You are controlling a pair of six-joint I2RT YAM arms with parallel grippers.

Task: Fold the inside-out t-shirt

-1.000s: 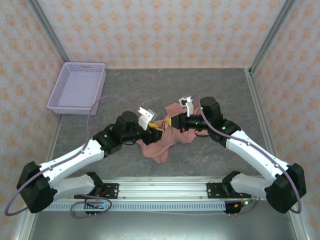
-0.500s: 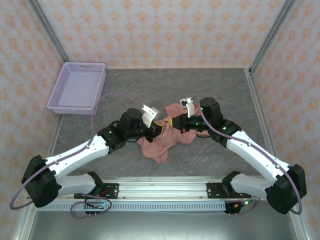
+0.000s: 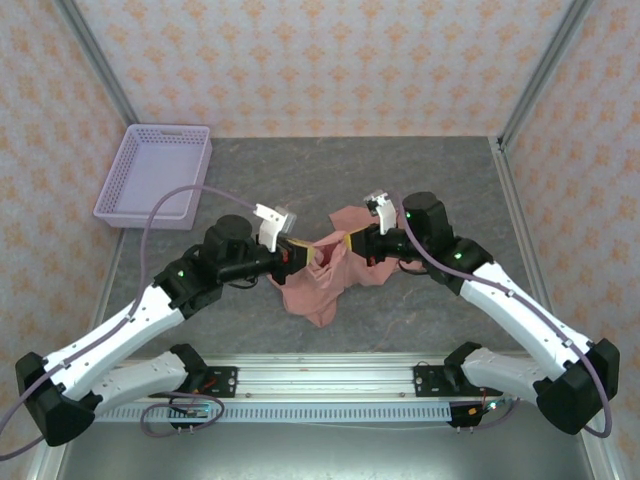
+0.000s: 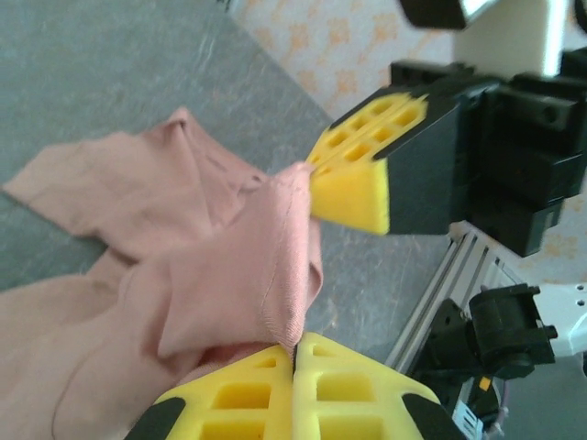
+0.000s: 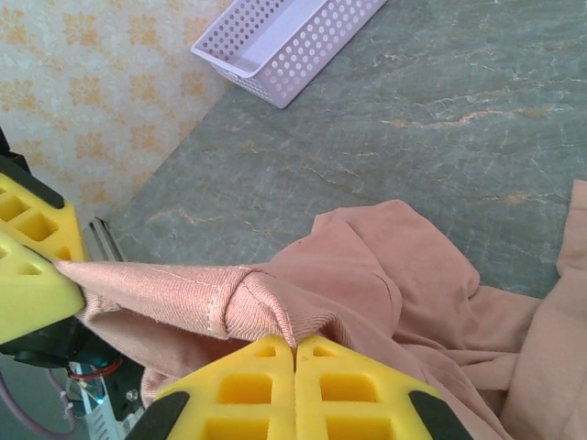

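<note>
Two grippers are clamped on the inside-out t-shirt (image 3: 318, 290), which lies crumpled near the middle of the grey, stone-veined table (image 3: 430, 180), between the two arms. A ridge of the salmon-pink cloth is pinched at one end by the left gripper (image 4: 293, 362) and at the other by the right gripper (image 5: 293, 362), and it is drawn taut between them, raised off the table. The pads (image 4: 316, 359) are seen to be bright yellow blocks with square hollows set in a grid, mounted in black housings; each pair is pressed together with only thin cloth between. A stitched seam is seen along the stretched fold, and a fine ribbed knit at its edge. The rest of the garment is heaped in soft, loose folds. A lilac rectangular basket (image 3: 118, 190) with perforated walls is set at the table's far left corner, well apart from the shirt.
</note>
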